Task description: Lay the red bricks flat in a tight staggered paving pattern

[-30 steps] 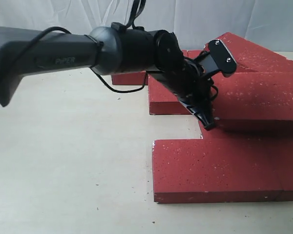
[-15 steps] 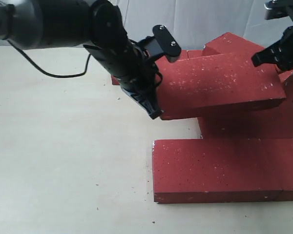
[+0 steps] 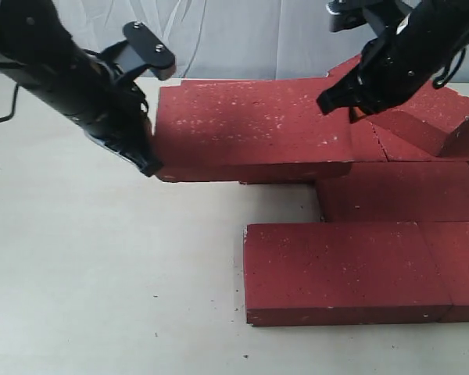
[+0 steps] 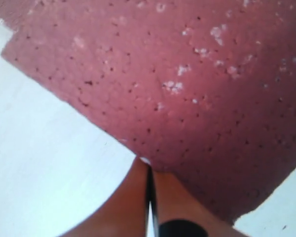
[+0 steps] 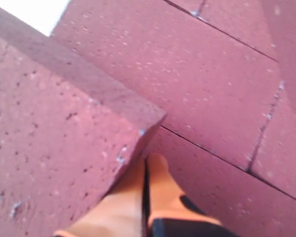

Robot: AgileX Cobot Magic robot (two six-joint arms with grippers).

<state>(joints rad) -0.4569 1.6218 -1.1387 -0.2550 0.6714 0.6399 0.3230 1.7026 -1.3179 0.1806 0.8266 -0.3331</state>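
We hold one flat dark-red rough paver brick (image 3: 254, 125) up over the other red bricks (image 3: 344, 269), face up, long way going L-to-R. Left gripper (image 3: 147, 162) & right gripper (image 3: 334, 105): fingers together, each pushing one end.

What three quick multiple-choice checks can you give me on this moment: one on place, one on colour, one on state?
1. Where is the raised brick?
A. Flat on the bare table at front left.
B. Between the left jaws and right jaws, one at each end.
C. Under the front brick.

2. What colour are the bricks?
A. Grey.
B. Yellow.
C. Dark red with white specks.

3. How do both sets of jaws stand?
A. Shut, tips against the brick.
B. Wide open around it.
C. Out of view.

Answers: B, the exterior view shows one set at each end; C, every view shows it; A, both wrist views show them closed together at the brick's edge.
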